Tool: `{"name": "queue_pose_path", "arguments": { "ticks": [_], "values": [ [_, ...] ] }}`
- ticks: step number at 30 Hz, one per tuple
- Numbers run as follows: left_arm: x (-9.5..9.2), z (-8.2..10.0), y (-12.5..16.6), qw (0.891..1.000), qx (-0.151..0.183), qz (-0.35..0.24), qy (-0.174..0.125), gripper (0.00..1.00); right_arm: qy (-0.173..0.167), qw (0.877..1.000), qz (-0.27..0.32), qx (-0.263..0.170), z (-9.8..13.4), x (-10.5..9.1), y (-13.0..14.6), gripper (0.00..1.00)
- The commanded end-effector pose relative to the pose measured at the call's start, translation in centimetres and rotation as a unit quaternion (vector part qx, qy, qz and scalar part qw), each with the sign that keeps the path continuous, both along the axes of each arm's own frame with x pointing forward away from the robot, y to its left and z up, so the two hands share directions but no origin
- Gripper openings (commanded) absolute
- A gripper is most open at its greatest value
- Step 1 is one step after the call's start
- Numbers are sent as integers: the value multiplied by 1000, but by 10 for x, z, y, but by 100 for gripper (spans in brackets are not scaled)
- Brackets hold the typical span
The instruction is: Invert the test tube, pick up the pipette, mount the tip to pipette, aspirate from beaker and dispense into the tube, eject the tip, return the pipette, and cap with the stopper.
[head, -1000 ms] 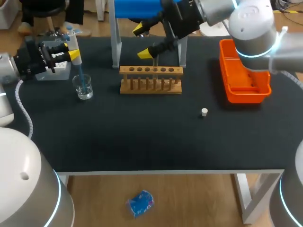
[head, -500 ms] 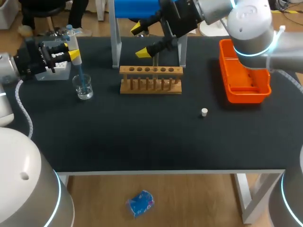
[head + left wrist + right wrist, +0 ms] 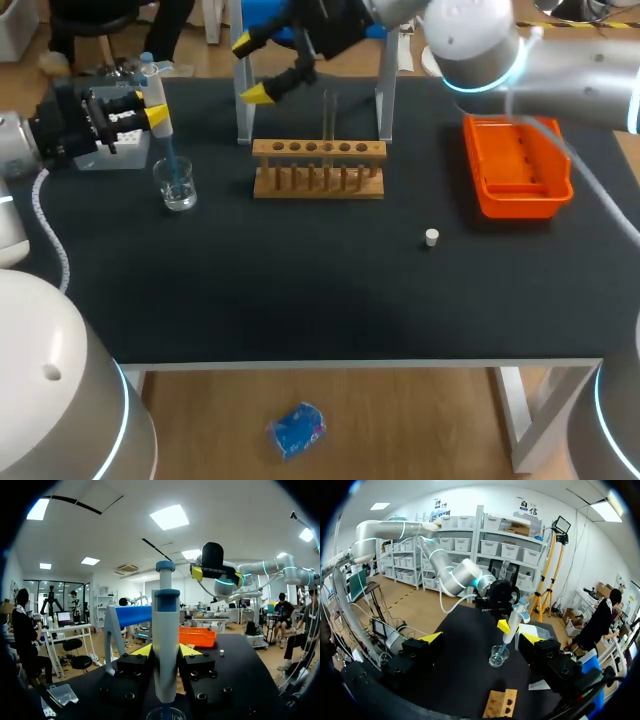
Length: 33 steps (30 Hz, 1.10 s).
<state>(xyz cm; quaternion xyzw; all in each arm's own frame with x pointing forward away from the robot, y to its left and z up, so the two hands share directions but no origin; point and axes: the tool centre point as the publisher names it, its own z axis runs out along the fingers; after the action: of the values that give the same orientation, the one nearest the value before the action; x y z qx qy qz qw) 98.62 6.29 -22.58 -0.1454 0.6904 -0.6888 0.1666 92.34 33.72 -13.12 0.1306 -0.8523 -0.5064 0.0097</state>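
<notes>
Aspiration step. The left gripper (image 3: 150, 111) was clamped on the body of the pipette (image 3: 159, 98), which stood upright with its blue tip (image 3: 172, 160) dipped into the beaker (image 3: 178, 188) near the table's left edge. The right gripper (image 3: 252, 68) hung with its fingers spread and empty, above and behind the wooden rack (image 3: 318, 172). The test tube (image 3: 328, 112) stood mouth-up in the rack, well apart from the beaker. The next move probably called for lifting the tip straight out of the beaker, then carrying it across to the tube's narrow mouth. The stand's grey leg (image 3: 243, 100) and the right gripper hung near that path. The stopper (image 3: 431, 237) lay beside the orange tray (image 3: 515, 192).
</notes>
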Motion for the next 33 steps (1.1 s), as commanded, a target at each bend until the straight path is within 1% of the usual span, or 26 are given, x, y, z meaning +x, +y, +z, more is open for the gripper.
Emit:
{"name": "queue_pose_path", "arguments": {
  "ticks": [1, 6, 14, 17, 31, 33],
  "values": [
    [0, 0, 0, 1000, 0, 0, -1, 0, 12, 1000, 18, -10, -4, 18, 20, 100],
    [0, 0, 0, 1000, 0, 0, -1, 0, 10, 1000, 27, -8, -12, 23, 31, 100],
    [0, 0, 0, 1000, 0, 0, -1, 0, 15, 999, 27, -17, -27, 32, 43, 100],
    [0, 0, 0, 1000, 0, 0, -1, 0, 7, 999, 22, -24, -28, 35, 47, 100],
    [0, 0, 0, 1000, 0, 0, -1, 0, 7, 999, 22, -24, -28, 35, 47, 100],
    [0, 0, 0, 1000, 0, 0, -1, 0, 10, 1000, 23, -19, -29, 33, 49, 100]
  ]
}}
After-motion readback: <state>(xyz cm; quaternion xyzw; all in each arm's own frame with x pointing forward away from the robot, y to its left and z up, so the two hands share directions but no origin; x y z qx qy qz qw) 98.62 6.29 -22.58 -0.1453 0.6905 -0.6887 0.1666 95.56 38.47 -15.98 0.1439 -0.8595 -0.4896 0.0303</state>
